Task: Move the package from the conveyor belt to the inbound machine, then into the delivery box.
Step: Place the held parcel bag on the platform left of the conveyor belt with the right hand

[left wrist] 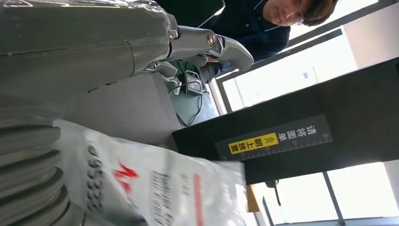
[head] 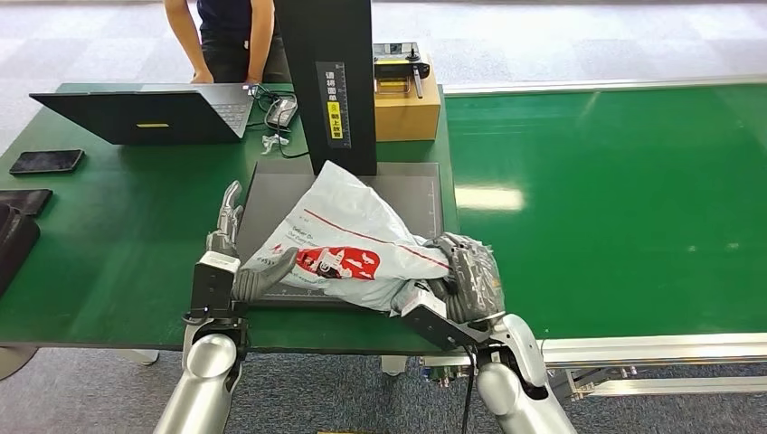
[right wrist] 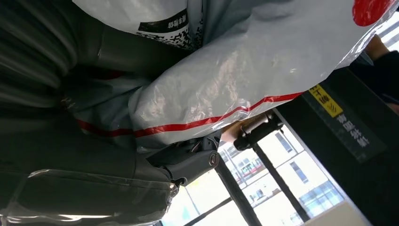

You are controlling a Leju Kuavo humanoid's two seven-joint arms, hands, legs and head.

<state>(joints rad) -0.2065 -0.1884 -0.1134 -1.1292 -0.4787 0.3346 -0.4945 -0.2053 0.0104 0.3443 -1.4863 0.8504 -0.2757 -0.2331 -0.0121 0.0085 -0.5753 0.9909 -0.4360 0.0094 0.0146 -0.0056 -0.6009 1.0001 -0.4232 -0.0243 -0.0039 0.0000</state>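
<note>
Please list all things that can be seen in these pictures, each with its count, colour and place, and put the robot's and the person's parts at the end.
package: 1, pale grey with red print, held above the grey scan plate, between both hands
scan plate: 1, dark grey, on the green table under the black column
column: 1, black with a yellow label, behind the package
cardboard box: 1, brown, right of the column
laptop: 1, dark, open, far left of the table
phone: 1, black, left edge of the table
conveyor belt: 1, green, right of the table
person: 1, dark top, standing behind the table
left hand: 1, grey, fingers apart, against the package's left side
right hand: 1, dark, grips the package's right end
</note>
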